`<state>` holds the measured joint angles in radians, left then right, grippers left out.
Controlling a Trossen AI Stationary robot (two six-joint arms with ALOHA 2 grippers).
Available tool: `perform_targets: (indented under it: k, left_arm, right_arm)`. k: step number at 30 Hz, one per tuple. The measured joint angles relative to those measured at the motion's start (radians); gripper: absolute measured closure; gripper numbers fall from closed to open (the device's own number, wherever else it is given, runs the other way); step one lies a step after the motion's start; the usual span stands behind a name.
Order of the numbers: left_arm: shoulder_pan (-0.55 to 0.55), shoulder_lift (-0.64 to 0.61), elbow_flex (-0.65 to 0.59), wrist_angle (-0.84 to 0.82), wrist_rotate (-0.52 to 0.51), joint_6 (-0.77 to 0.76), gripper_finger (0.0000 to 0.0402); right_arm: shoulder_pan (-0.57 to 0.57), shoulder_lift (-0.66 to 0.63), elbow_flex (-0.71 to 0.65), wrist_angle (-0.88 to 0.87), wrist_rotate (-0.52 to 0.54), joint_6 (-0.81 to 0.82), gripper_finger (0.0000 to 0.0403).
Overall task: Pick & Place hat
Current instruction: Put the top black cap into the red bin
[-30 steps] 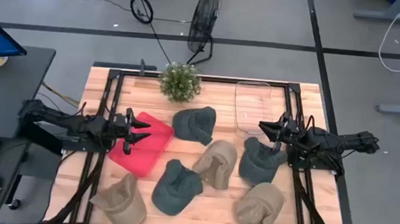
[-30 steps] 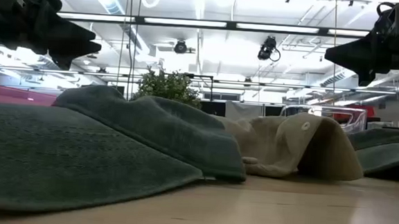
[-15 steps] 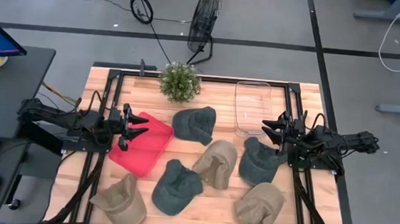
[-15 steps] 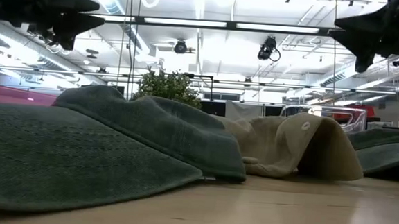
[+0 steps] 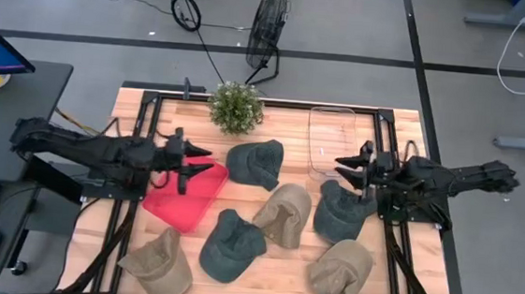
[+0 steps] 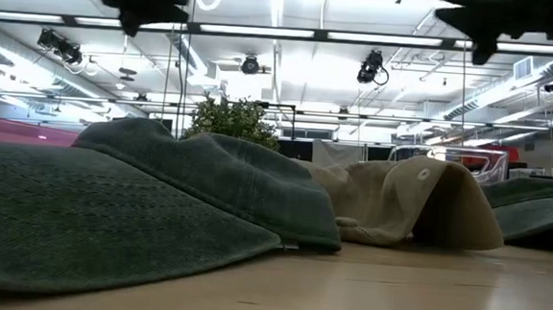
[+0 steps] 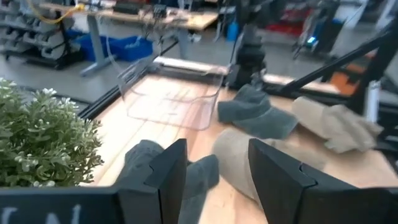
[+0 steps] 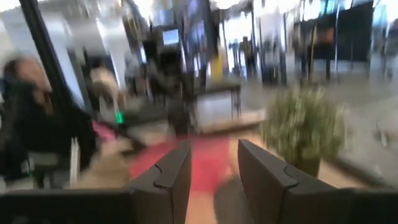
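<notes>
Several hats lie crown-up on the wooden table: dark green ones (image 5: 255,162), (image 5: 231,245), (image 5: 342,210) and tan ones (image 5: 285,213), (image 5: 158,263), (image 5: 342,273). My left gripper (image 5: 198,161) is open and hangs in the air over the far right part of the red tray (image 5: 184,192), pointing toward the far green hat. In the left wrist view, my left gripper (image 7: 217,174) frames that green hat (image 7: 155,165). My right gripper (image 5: 344,166) is open too, up in the air above the right green hat's far edge. Neither touches anything.
A potted plant (image 5: 237,106) stands at the table's far edge, with a clear plastic bin (image 5: 332,138) to its right. The black frame rails (image 5: 386,129) run along both sides of the table. In the low view, a green hat (image 6: 109,212) and a tan hat (image 6: 418,202) fill the near ground.
Both grippers have risen, leaving only their tips at the top of the low view. My left gripper has reached toward the table's right, over the red tray's far corner. My right gripper has moved slightly toward the table's left. No hat has moved.
</notes>
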<state>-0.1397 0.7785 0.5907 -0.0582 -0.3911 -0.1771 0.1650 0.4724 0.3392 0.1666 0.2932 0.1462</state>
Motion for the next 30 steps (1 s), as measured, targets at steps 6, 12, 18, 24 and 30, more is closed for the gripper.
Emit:
perform_targets:
  k: [6,12,18,24,30]
  left_arm:
    - [0.060,0.265,0.142,-0.078,0.081,0.060,0.0225]
    - [0.102,0.542,0.285,-0.099,0.101,0.218,0.0225]
    - [0.132,0.767,0.417,-0.118,0.100,0.379,0.0225]
    - [0.166,0.925,0.515,-0.196,0.143,0.457,0.0225]
    - [0.216,1.031,0.544,-0.204,0.231,0.501,0.0225]
  right_arm:
    - [0.000,0.298,0.199,-0.281,-0.006,0.056,0.0267]
    - [0.000,0.499,0.332,-0.401,-0.007,0.055,0.0267]
    - [0.000,0.593,0.398,-0.482,-0.006,0.055,0.0267]
    - [0.000,0.601,0.402,-0.530,-0.005,0.080,0.0267]
    - [0.000,0.600,0.402,-0.529,-0.005,0.109,0.0267]
